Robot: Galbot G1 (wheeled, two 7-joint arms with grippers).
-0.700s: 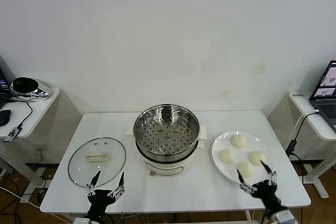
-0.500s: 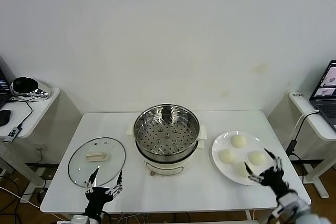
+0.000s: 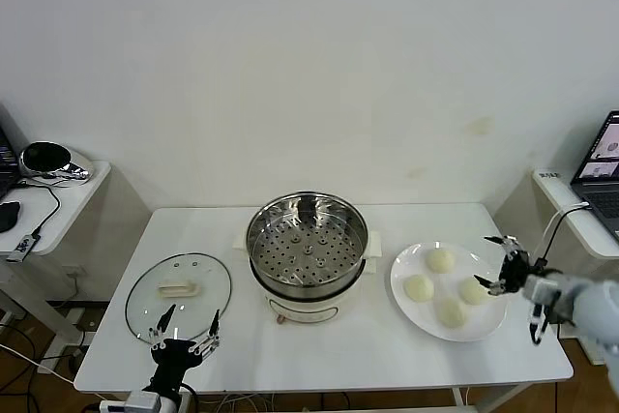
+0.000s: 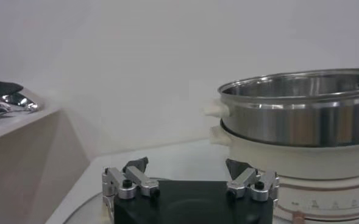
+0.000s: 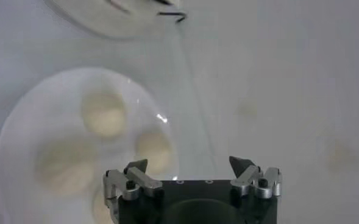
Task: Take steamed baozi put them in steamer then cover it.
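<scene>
The steamer [image 3: 307, 244], a shiny steel pot with a perforated tray on a cream base, stands mid-table and holds nothing; it also fills the side of the left wrist view [image 4: 301, 115]. Four cream-white baozi lie on a white plate [image 3: 406, 311] to its right: [image 3: 440, 260], [image 3: 418, 287], [image 3: 472, 290], [image 3: 451, 312]. My right gripper [image 3: 495, 263] is open and empty, raised over the plate's right edge; its wrist view looks down on the baozi [image 5: 104, 112] past the gripper [image 5: 188, 164]. The glass cover [image 3: 178, 295] lies flat to the steamer's left. My left gripper [image 3: 184, 331] is open at the cover's front edge [image 4: 187, 165].
The table's front edge [image 3: 319, 392] runs nearer to me than both grippers. A side table with a kettle [image 3: 46, 160] stands at far left, another with a laptop [image 3: 600, 171] at far right. A cable [image 3: 556, 229] hangs by the right table.
My right gripper has moved from the plate's front edge and swung right and back to the plate's right side. My left gripper has barely moved.
</scene>
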